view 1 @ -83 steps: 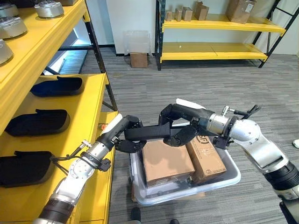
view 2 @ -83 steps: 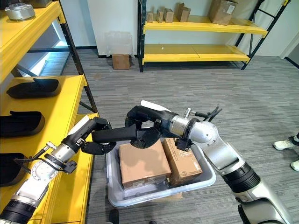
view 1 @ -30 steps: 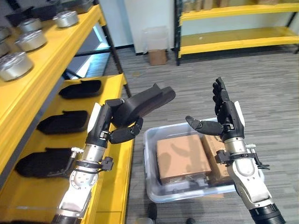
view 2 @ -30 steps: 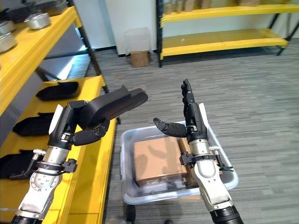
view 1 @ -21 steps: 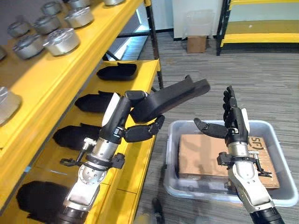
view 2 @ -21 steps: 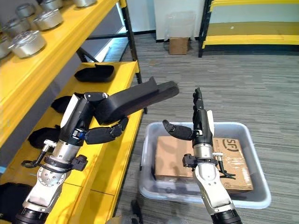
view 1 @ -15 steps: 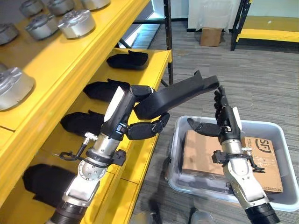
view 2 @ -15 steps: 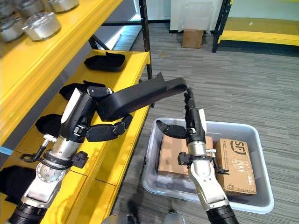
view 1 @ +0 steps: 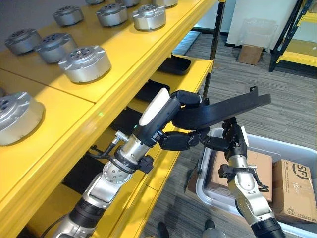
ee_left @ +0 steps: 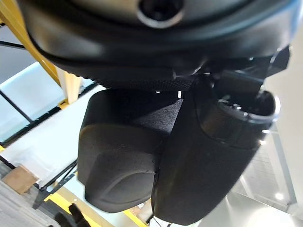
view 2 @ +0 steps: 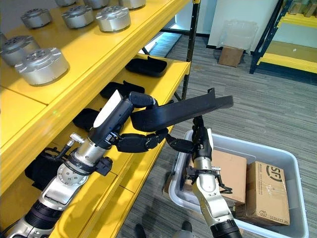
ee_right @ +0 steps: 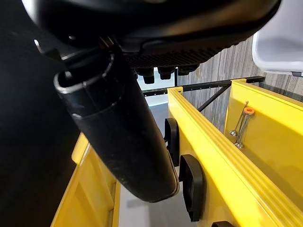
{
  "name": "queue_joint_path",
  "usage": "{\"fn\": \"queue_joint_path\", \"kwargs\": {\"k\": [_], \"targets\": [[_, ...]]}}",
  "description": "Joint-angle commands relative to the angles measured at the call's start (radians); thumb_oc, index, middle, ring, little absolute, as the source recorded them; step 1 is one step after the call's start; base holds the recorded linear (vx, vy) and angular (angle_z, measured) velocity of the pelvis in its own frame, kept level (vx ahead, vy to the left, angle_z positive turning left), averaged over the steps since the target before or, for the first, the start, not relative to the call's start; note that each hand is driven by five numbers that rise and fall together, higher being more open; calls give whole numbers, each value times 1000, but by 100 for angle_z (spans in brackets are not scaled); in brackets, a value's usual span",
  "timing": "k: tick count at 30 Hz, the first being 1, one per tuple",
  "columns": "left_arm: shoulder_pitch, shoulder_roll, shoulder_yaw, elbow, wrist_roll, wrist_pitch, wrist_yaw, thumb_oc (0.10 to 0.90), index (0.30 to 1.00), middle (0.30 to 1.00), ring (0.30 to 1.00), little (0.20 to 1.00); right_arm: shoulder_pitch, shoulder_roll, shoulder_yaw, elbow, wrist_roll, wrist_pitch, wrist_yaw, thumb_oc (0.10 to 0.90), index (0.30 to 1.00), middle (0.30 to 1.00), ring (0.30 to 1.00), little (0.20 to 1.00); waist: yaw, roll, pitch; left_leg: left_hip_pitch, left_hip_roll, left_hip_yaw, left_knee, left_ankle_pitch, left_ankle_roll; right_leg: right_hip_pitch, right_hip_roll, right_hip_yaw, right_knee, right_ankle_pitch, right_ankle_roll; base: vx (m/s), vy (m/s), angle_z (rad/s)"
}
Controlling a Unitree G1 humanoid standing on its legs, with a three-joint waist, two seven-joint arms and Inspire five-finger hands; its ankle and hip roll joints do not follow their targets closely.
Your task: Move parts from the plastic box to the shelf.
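Observation:
My left hand (view 1: 174, 112) is shut on a long black plastic part (view 1: 225, 106), holding it level in the air beside the yellow shelf (view 1: 199, 80). The part's far end reaches out over the clear plastic box (view 1: 207, 184) on the floor. My right hand (view 1: 233, 144) stands open just under the part, fingers pointing forward and thumb out, above the box. In the left wrist view the thumb (ee_left: 222, 156) lies against the black part (ee_left: 123, 156). Similar black parts (view 2: 146, 66) lie on the shelf's middle level.
Two cardboard boxes (view 1: 292, 191) sit in the plastic box. Several silver round parts (view 1: 84, 63) stand on the upper shelf level, which overhangs the middle one. A black upright post (view 1: 214, 29) marks the shelf's end. Grey carpet lies beyond, with another yellow rack (view 2: 292, 54) far behind.
Both hands held the part over the box; the right hand let go and opened. The left hand raised the part, and the camera turned towards the shelf.

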Motion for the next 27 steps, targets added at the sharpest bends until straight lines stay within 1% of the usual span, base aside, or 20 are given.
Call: {"fn": "queue_joint_path", "kwargs": {"k": [1, 2, 3, 5, 7, 9, 11, 13, 14, 15, 16, 17, 18, 19, 21, 22, 23, 24, 25, 27], "targets": [[-73, -17, 30, -137, -39, -62, 41, 400, 300, 300, 300, 300, -85, 3, -32, -105, -44, -49, -73, 900, 1000, 1000, 1000, 1000, -17, -27, -88, 69, 31, 18, -6, -149, 2, -132, -8, 69, -12, 103, 55, -149, 146, 23], [-76, -20, 19, -139, -54, -54, 31, 400, 300, 300, 300, 300, -72, 0, -48, -113, -23, -42, -93, 900, 1000, 1000, 1000, 1000, -32, -28, -86, 57, 27, -10, -7, -142, 11, -149, 20, 154, 31, 82, 47, -72, 67, 34], [-78, -23, 13, -139, -56, -53, 30, 400, 300, 300, 300, 300, -64, -2, -57, -117, -22, -42, -100, 900, 1000, 1000, 1000, 1000, -41, -26, -84, 54, 27, -26, -6, -142, 15, -146, 37, 188, 51, 63, 46, -129, 73, 70], [-105, -38, -23, -145, -77, -34, 17, 400, 300, 300, 300, 300, -17, -3, -95, -158, -20, -30, -106, 900, 1000, 1000, 1000, 1000, -66, -29, -80, 27, 14, -90, -3, -123, 34, -147, 90, 299, 154, 30, 30, -132, 18, 86], [-120, -42, -40, -152, -69, -22, 22, 400, 300, 300, 300, 300, -10, -5, -98, -172, -23, -35, -126, 900, 1000, 1000, 1000, 1000, -73, -31, -75, 19, 9, -119, 1, -120, 40, -152, 113, 344, 180, 16, 23, -112, -38, 110], [-156, -49, -74, -160, -66, 31, 41, 400, 300, 300, 300, 300, -3, -5, -90, -201, -33, -35, -163, 900, 1000, 1000, 1000, 1000, -80, -39, -61, 2, -12, -186, 28, -128, 56, -155, 150, 394, 252, -20, 16, -215, -136, 111], [-170, -49, -86, -166, -54, 36, 56, 400, 300, 300, 300, 300, -13, -9, -80, -214, -33, -44, -184, 900, 1000, 1000, 1000, 1000, -72, -39, -50, -15, -18, -226, 44, -125, 64, -162, 182, 408, 333, -51, 10, -276, -193, 127], [-185, -45, -95, -172, -44, 60, 78, 400, 300, 300, 300, 300, -45, -19, -64, -215, -18, -52, -198, 900, 1000, 1000, 1000, 1000, -52, -42, -33, -56, -18, -264, 65, -111, 59, -187, 201, 404, 391, -96, -6, -405, -266, 55], [-193, -43, -90, -168, -42, 50, 90, 400, 300, 300, 300, 300, -79, -26, -49, -190, -22, -67, -212, 900, 1000, 1000, 1000, 1000, -23, -41, -10, -101, -16, -299, 85, -88, 38, -189, 229, 382, 362, -166, -49, -340, -255, 54], [-193, -44, -88, -168, -43, 50, 90, 400, 300, 300, 300, 300, -83, -26, -49, -186, -22, -68, -212, 900, 1000, 1000, 1000, 1000, -24, -41, -8, -103, -15, -304, 86, -86, 35, -184, 230, 377, 357, -173, -54, -343, -292, 58], [-187, -49, -80, -172, -44, 49, 84, 400, 300, 300, 300, 300, -105, -29, -48, -165, -20, -69, -214, 900, 1000, 1000, 1000, 1000, -7, -40, 0, -122, -8, -322, 88, -68, 15, -161, 238, 360, 315, -208, -76, -305, -259, 46], [-171, -58, -67, -180, -45, 40, 69, 400, 300, 300, 300, 300, -136, -37, -53, -133, -4, -61, -212, 900, 1000, 1000, 1000, 1000, 11, -47, 11, -173, 11, -336, 89, -27, -20, -123, 247, 355, 248, -210, -94, -362, -266, 36], [-168, -59, -64, -182, -46, 36, 65, 400, 300, 300, 300, 300, -143, -39, -55, -124, -4, -64, -211, 900, 1000, 1000, 1000, 1000, 13, -46, 15, -189, 19, -340, 91, -10, -29, -118, 251, 353, 232, -198, -98, -395, -260, 44], [-156, -69, -55, -183, -42, 12, 49, 400, 300, 300, 300, 300, -161, -49, -60, -98, -16, -72, -218, 900, 1000, 1000, 1000, 1000, 21, -50, 24, -232, 46, -340, 82, 24, -58, -84, 252, 352, 189, -201, -107, -250, -149, 42], [-154, -75, -51, -175, -52, -5, 35, 400, 300, 300, 300, 300, -160, -52, -66, -88, -14, -77, -226, 900, 1000, 1000, 1000, 1000, 15, -50, 31, -247, 58, -313, 88, 30, -63, -71, 248, 343, 176, -200, -111, -292, -139, 72], [-171, -88, -48, -147, -98, -33, 0, 400, 300, 300, 300, 300, -141, -58, -98, -77, -9, -95, -247, 900, 1000, 1000, 1000, 1000, -15, -45, 32, -253, 53, -186, 150, -1, -56, -54, 236, 303, 152, -192, -113, -374, -110, 87], [-175, -90, -49, -139, -104, -40, -4, 400, 300, 300, 300, 300, -135, -60, -104, -79, -12, -99, -252, 900, 1000, 1000, 1000, 1000, -22, -45, 29, -251, 44, -158, 171, -19, -49, -53, 232, 295, 146, -188, -112, -445, -97, 122], [-180, -91, -51, -128, -112, -53, -7, 400, 300, 300, 300, 300, -123, -65, -116, -85, -14, -102, -255, 900, 1000, 1000, 1000, 1000, -37, -50, 22, -241, 23, -110, 217, -66, -29, -55, 220, 284, 134, -176, -108, -391, -19, 140], [-176, -94, -53, -132, -123, -72, -20, 400, 300, 300, 300, 300, -105, -71, -131, -88, -12, -98, -267, 900, 1000, 1000, 1000, 1000, -55, -59, 7, -207, -17, -52, 300, -168, 6, -57, 199, 275, 101, -144, -94, -419, -4, 141], [-167, -98, -58, -151, -119, -73, -30, 400, 300, 300, 300, 300, -101, -69, -135, -81, -43, -101, -288, 900, 1000, 1000, 1000, 1000, -65, -58, -8, -161, -42, -38, 323, -231, 31, -60, 195, 272, 72, -118, -83, -300, 17, 86]]}}
